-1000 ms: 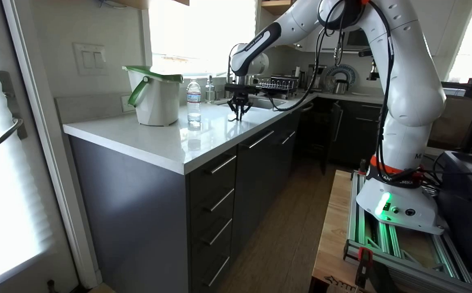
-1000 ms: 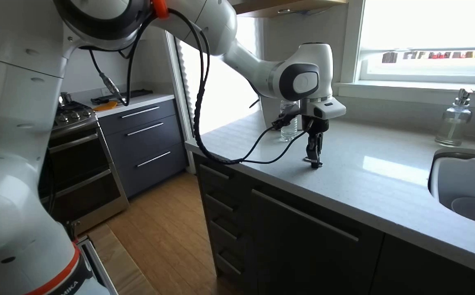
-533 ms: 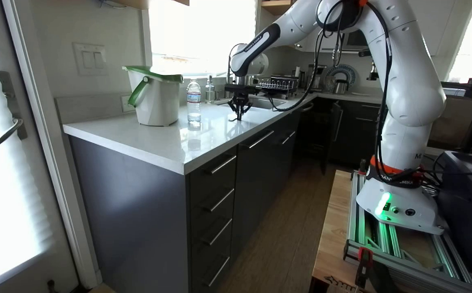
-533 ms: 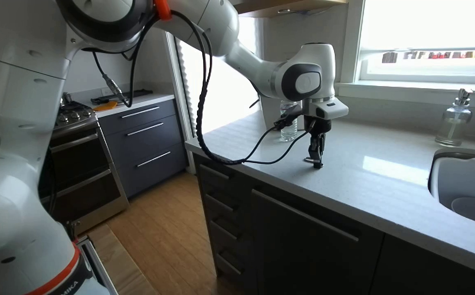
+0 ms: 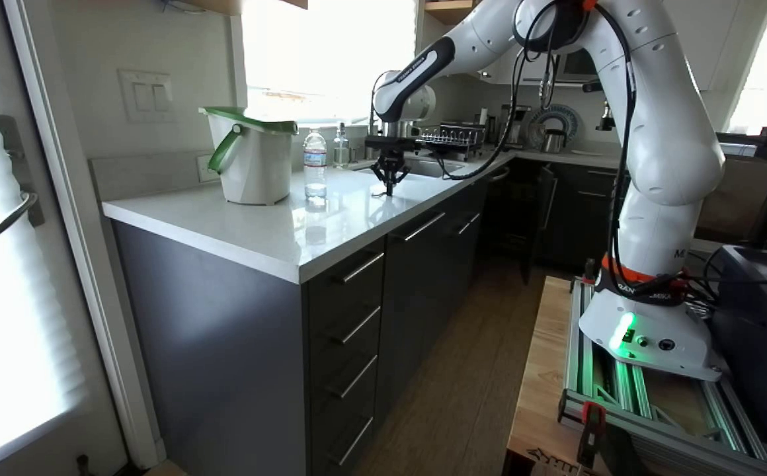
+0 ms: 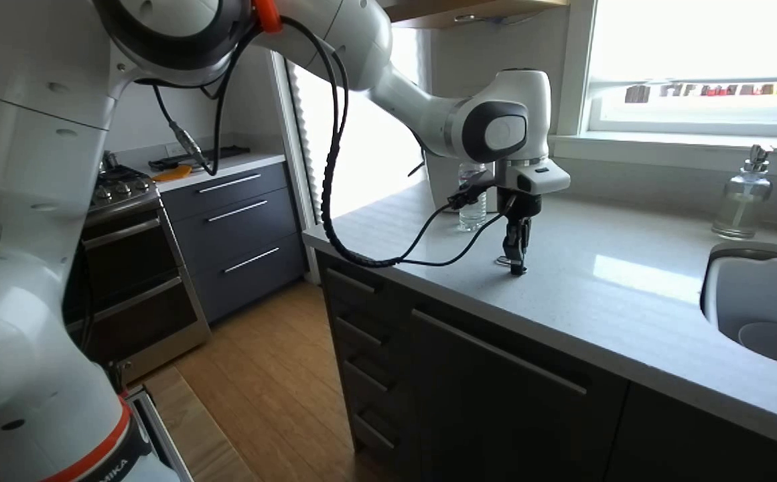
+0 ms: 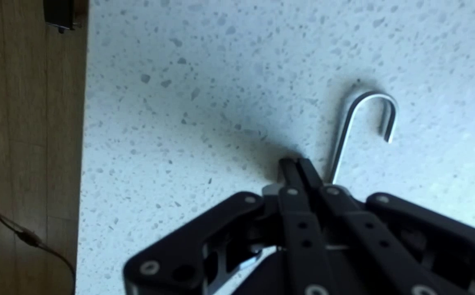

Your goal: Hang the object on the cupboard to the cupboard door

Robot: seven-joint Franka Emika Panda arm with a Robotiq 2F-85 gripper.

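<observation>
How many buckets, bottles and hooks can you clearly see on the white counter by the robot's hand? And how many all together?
Bucket: 1
Bottles: 2, a water bottle and a pump bottle
Hook: 1
Total: 4

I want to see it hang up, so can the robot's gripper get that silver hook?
Probably yes. The gripper is down by the worktop, right beside the hook, and I see nothing between them. But its fingers look shut, so it would likely need to open and shift over first.

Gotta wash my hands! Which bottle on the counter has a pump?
The bottle beside the sink. It has a silver pump; the labelled bottle near the bucket doesn't.
</observation>
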